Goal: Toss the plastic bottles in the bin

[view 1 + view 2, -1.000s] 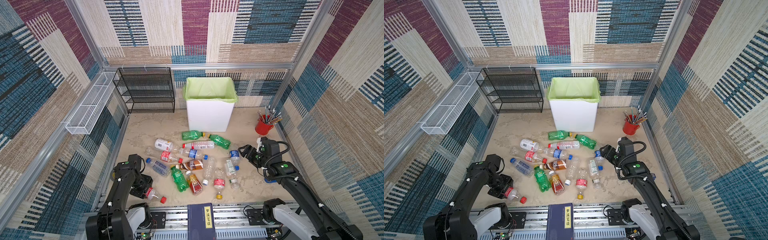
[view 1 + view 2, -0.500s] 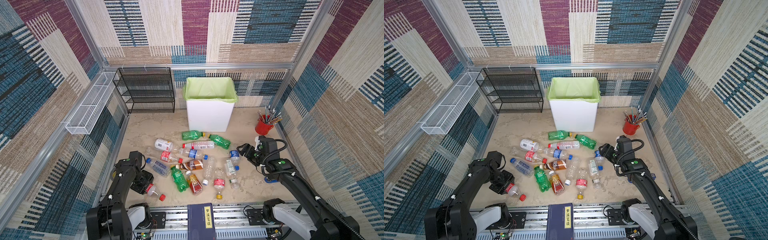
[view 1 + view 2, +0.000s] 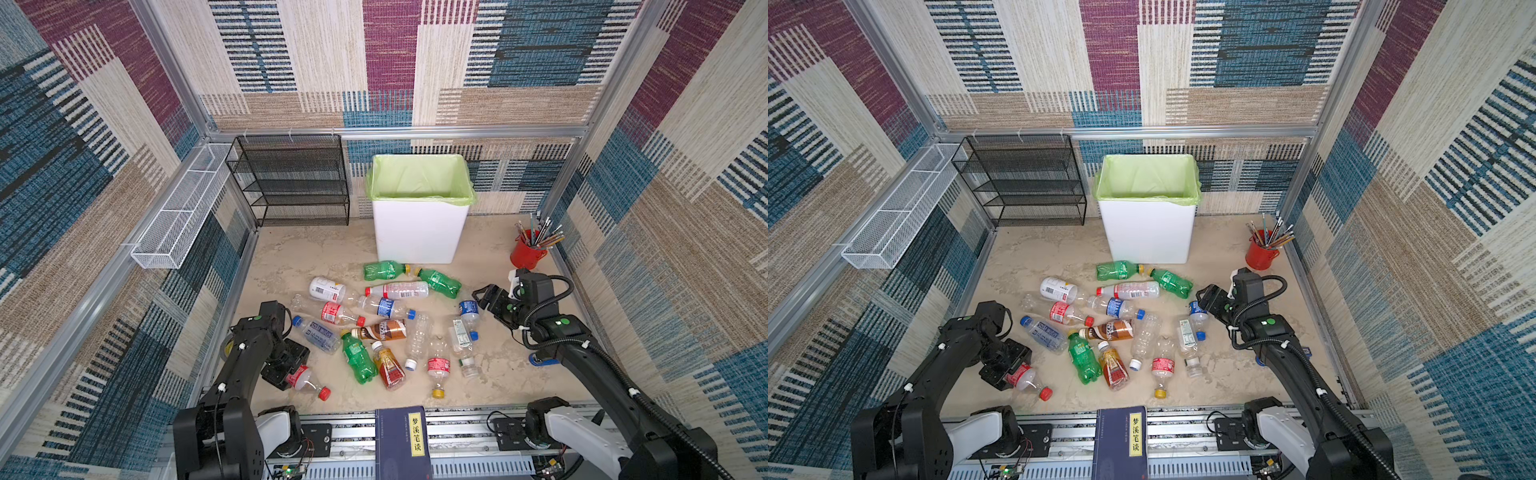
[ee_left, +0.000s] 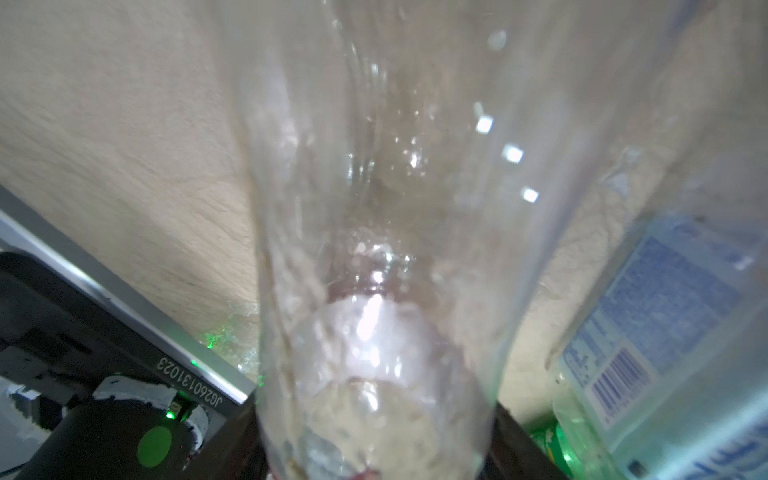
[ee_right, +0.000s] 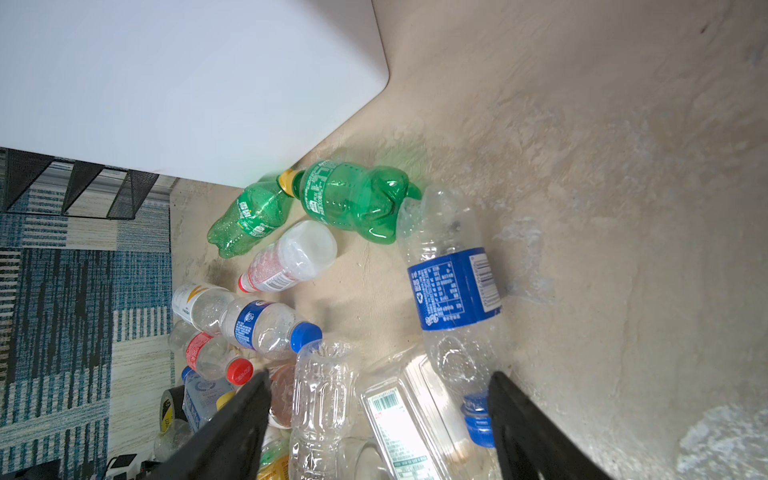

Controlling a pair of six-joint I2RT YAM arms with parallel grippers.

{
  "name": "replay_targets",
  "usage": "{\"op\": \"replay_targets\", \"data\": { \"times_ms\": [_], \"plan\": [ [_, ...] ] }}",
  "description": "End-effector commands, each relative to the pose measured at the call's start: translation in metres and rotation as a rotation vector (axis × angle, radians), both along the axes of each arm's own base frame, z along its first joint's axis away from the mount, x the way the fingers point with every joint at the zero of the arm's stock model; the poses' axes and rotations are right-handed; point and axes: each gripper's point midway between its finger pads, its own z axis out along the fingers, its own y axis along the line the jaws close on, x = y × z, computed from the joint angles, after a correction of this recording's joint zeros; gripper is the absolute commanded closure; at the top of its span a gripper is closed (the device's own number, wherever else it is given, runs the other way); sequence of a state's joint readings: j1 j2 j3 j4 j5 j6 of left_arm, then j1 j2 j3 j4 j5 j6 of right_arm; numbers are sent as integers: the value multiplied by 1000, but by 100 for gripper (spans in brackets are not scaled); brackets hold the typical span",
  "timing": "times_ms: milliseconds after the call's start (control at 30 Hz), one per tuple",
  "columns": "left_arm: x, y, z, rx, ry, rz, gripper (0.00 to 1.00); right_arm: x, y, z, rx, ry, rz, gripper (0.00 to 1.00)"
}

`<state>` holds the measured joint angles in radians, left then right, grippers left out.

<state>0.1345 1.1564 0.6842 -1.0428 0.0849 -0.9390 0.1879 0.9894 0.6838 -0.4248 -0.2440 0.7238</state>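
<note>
Clear plastic bottle with a red label and red cap (image 3: 309, 380) lies on the beige floor (image 3: 291, 257) with its long axis diagonal and its cap toward the front rail (image 3: 457, 419). The left gripper (image 3: 291, 371) straddles its base; whether it grips, I cannot tell. The right gripper (image 3: 484, 293) hangs wide apart over a blue-labelled clear bottle (image 3: 469, 309), whose cap also points frontward. The pile includes three green bottles (image 3: 384, 270) and two brown-amber bottles (image 3: 380, 330). One tall white bin with a green bag (image 3: 419, 232) stands behind it.
</note>
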Motion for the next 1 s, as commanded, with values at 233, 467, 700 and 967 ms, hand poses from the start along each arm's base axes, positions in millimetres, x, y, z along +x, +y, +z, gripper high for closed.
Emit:
{"op": "replay_targets", "data": {
  "times_ms": [233, 467, 700, 967],
  "plan": [
    [-3, -2, -3, -11, 27, -7, 32, 6, 4, 6, 3, -21, 24, 17],
    [0, -2, 0, -12, 17, -7, 40, 7, 4, 10, 4, -30, 23, 17],
    [5, -3, 18, -17, -33, -15, 46, 8, 4, 13, 3, -36, 24, 17],
    [45, -25, 86, -25, -375, -119, 49, 15, 7, 14, 4, -40, 36, 17]
  ]
}}
